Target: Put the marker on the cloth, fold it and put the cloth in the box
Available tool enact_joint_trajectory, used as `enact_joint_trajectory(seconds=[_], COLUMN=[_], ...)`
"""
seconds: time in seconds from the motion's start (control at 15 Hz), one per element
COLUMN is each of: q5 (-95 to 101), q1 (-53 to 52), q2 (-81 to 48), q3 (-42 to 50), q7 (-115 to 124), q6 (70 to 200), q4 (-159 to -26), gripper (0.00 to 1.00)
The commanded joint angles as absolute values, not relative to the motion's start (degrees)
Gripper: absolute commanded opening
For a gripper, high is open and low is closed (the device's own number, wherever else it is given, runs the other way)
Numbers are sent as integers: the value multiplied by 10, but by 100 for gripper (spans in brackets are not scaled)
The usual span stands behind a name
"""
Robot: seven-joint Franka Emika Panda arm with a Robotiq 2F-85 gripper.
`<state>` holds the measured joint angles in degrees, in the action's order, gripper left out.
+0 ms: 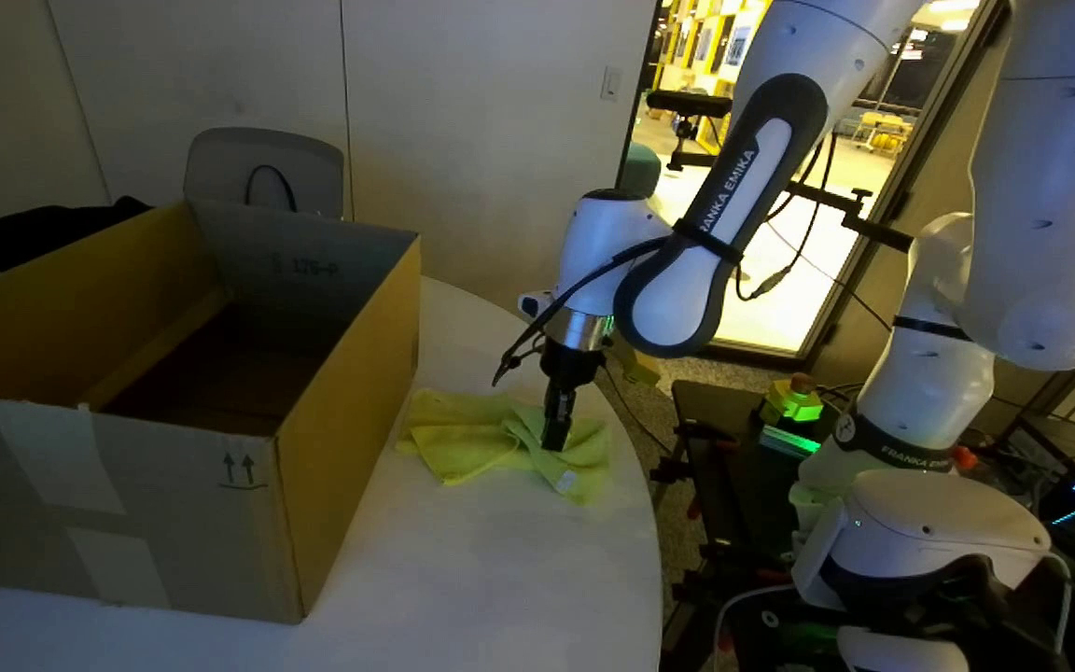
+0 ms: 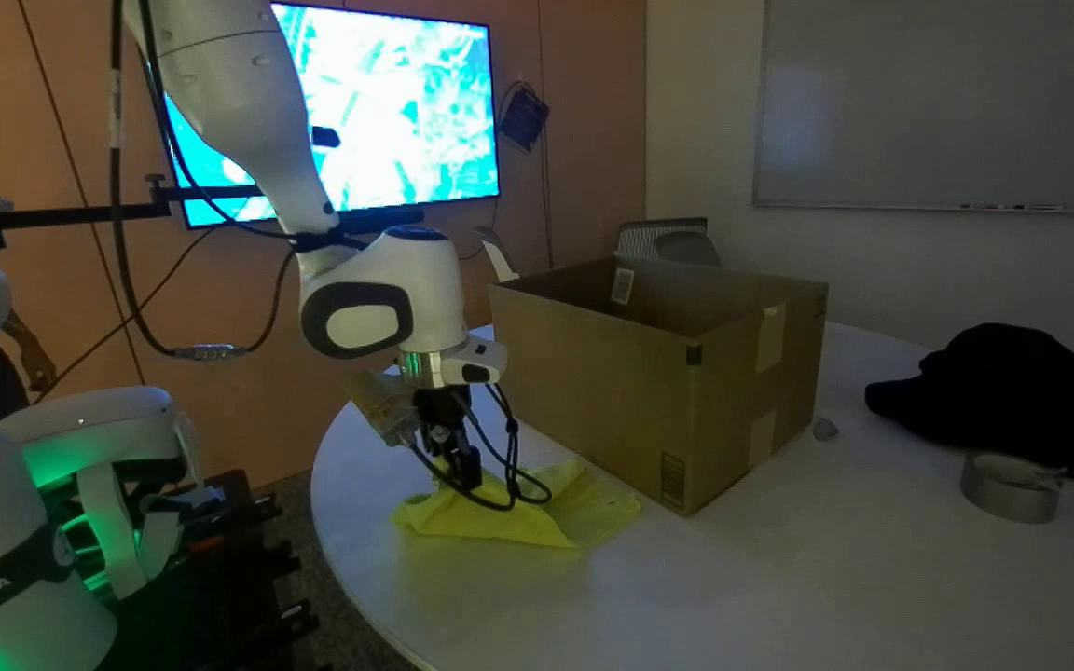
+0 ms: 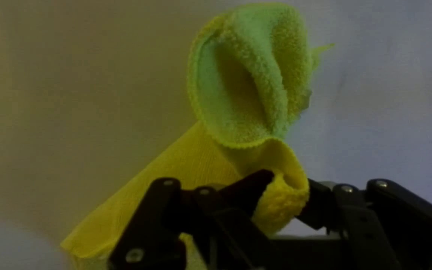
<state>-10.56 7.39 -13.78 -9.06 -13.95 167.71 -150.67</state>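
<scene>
the yellow cloth (image 1: 463, 443) lies rumpled just beside the box (image 1: 342, 448), and my gripper (image 3: 288, 198) holds a bunched bit of it, jaws pinched together there. the marker i can't see; it may be wrapped inside. i judge the folding partly done, since one end looks turned over; setting the cloth into the box is left. under it is a white table (image 1: 463, 579), curved at the edge; apart from the box lies a roll of tape (image 2: 1011, 486), and a grey chair (image 1: 262, 149) stands behind the box.
</scene>
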Motion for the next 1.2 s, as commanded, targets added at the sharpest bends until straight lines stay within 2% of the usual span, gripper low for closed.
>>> enact_joint_trajectory(seconds=[0.0, 0.27, 0.4, 0.47, 1.07, 1.13], q5=[-73, -55, -56, -59, -53, -54], q1=[29, -6, -11, -10, -18, -16], q2=[-186, -223, -231, -231, -188, -185], q3=[-74, -61, -63, -66, -58, -57], q7=[-85, -39, -34, -34, -28, -29], q6=[1657, 1644, 1641, 1641, 1668, 1669], q4=[-1443, -1398, -1386, -1384, -1389, -1388], gripper=[4, 4, 29, 33, 99, 100])
